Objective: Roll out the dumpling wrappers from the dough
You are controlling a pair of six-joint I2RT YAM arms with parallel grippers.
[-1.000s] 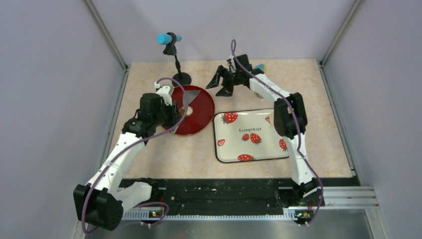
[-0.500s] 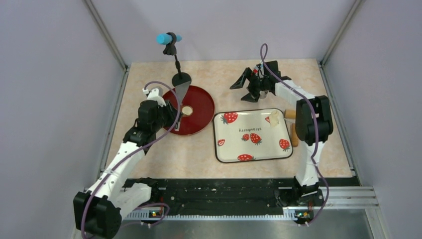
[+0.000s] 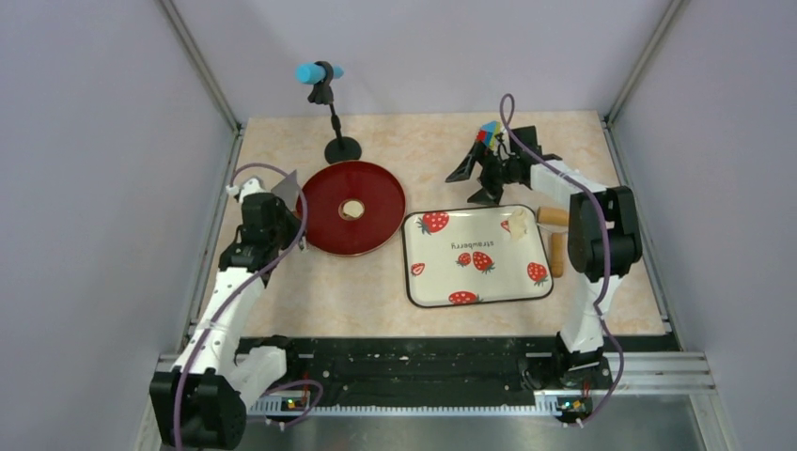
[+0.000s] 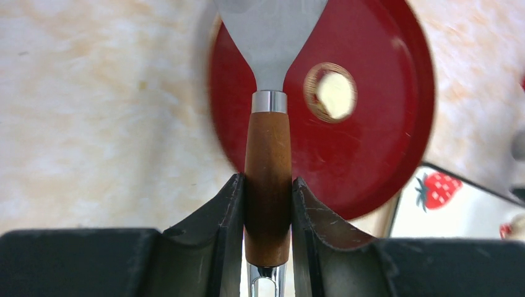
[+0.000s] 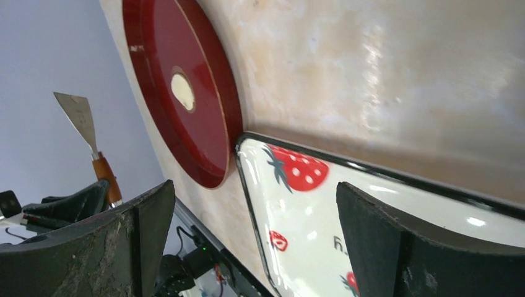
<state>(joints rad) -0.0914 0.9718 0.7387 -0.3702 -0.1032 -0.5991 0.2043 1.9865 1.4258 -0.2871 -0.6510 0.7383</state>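
Note:
A small pale dough lump lies at the far right corner of the strawberry tray. A tan wooden rolling pin lies on the table just right of the tray. A round pale disc with a thin gold edge sits in the middle of the red plate. My left gripper is shut on the wooden handle of a scraper; its blade points at the plate's left edge. My right gripper hangs open and empty behind the tray's far edge.
A black microphone stand with a blue tip stands behind the red plate. A coloured cube sits at the back, beside the right wrist. Grey walls close in the table on three sides.
My left gripper has drawn back to the left with the scraper, off the red plate. My right arm has swung right from the back centre, uncovering the dough lump and the rolling pin.

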